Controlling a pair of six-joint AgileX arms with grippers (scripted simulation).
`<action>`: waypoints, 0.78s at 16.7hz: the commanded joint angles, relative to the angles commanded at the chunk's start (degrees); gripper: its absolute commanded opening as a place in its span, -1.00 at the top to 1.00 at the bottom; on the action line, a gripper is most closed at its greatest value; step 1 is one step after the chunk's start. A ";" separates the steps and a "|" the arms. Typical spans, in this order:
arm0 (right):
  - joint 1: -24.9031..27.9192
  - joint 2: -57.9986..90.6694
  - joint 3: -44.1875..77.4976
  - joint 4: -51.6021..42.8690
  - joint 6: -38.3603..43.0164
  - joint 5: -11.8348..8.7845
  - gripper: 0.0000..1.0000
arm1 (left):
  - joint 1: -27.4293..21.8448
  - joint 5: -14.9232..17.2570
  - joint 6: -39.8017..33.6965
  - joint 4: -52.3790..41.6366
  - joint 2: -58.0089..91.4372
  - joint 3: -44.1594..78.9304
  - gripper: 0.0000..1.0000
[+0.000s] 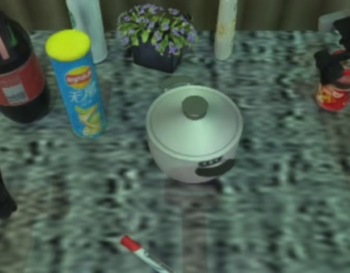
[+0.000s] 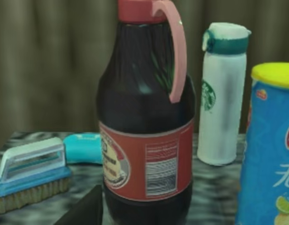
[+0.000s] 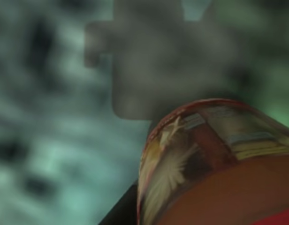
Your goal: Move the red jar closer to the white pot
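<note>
Two arms share a mottled grey-green surface (image 1: 288, 193). Largest on it, the dark soda bottle (image 1: 16, 79) stands at the far left, with the blue chips can (image 1: 76, 85) just to its right. At the middle sits the white pot (image 1: 193, 135), lid on, grey knob up, black oval mark on its near side. Behind it is a dark flower pot with purple flowers (image 1: 157, 35). The red jar (image 1: 335, 91) stands at the far right edge, well apart from the pot. My right hand (image 1: 334, 65) is at the jar's top, dark fingers against it; whether they grip it I cannot tell. My left arm (image 1: 0, 193) is parked at the left edge. A red-capped pen (image 1: 142, 252) lies near the front.
</note>
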 joint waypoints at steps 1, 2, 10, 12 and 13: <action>-0.22 -0.09 0.03 -0.02 0.08 -0.01 1.00 | 0.00 0.00 0.00 0.00 0.00 0.00 -1.00; -0.20 -0.24 -0.11 -0.02 0.06 -0.01 1.00 | 0.00 0.00 0.00 0.00 0.00 0.00 -1.00; 0.15 -19.24 -17.92 -0.81 0.09 -0.33 1.00 | 0.00 0.00 0.00 0.00 0.00 0.00 -1.00; 0.26 -25.01 -23.37 -1.17 0.04 -0.34 1.00 | 0.00 0.00 0.00 0.00 0.00 0.00 -1.00; 0.32 -27.20 -25.52 -1.33 0.00 -0.34 1.00 | 0.00 0.00 0.00 0.00 0.00 0.00 -1.00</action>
